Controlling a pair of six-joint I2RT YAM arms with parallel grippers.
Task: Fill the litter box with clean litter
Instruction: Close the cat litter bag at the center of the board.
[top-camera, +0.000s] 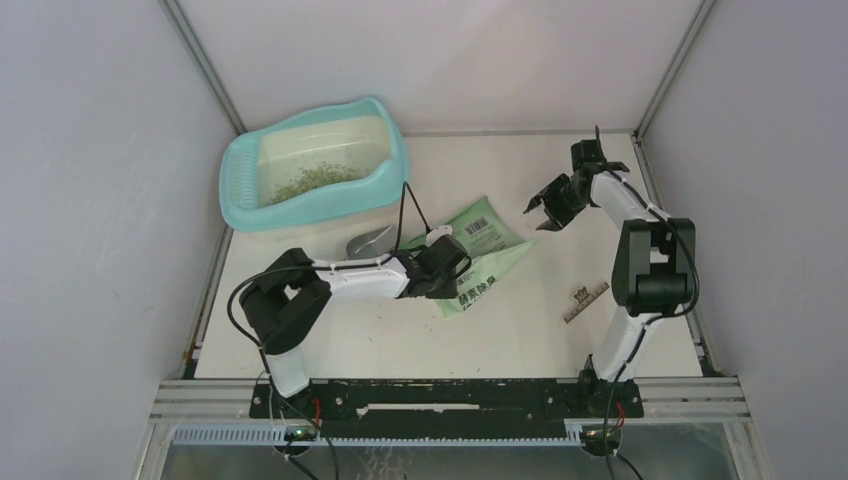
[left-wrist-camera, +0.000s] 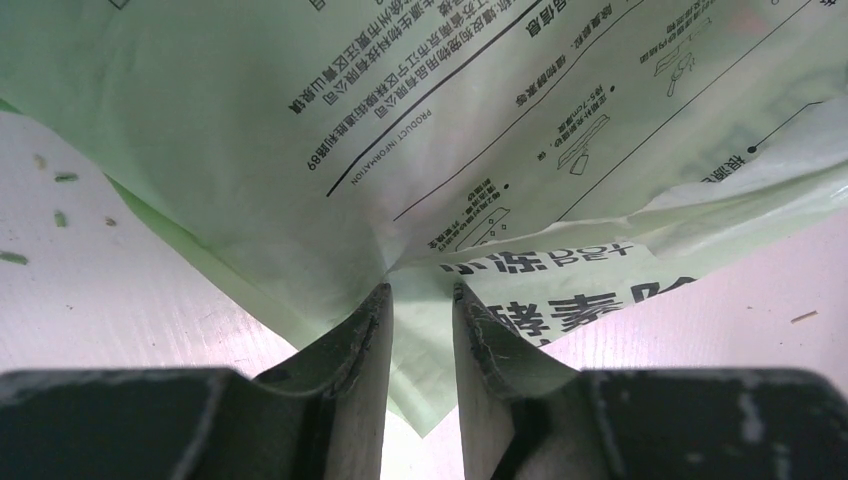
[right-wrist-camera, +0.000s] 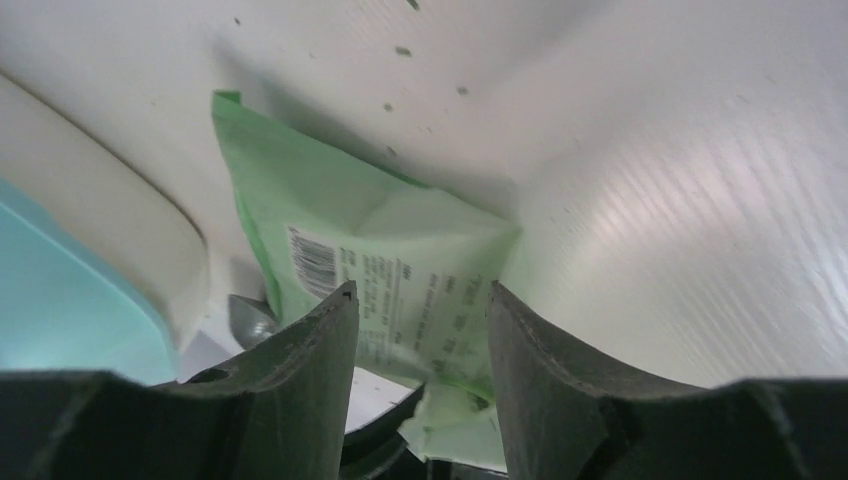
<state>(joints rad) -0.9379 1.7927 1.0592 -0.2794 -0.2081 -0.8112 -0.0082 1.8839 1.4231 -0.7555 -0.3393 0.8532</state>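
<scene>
Scoop (top-camera: 368, 240) partly hidden beside bag (top-camera: 488, 236), left gripper (left-wrist-camera: 423, 296) clamped on it

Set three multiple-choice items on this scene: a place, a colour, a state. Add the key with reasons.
1. The litter box stands: A at the far left of the table; B at the near right; C between the arm bases.
2. The bag is: A red; B green; C black.
3. The left claw is: A open and empty; B over the box; C shut on the bag.
Key: A, it sits in the far-left corner; B, pale green with dark print; C, it pinches the bag's edge.
</scene>
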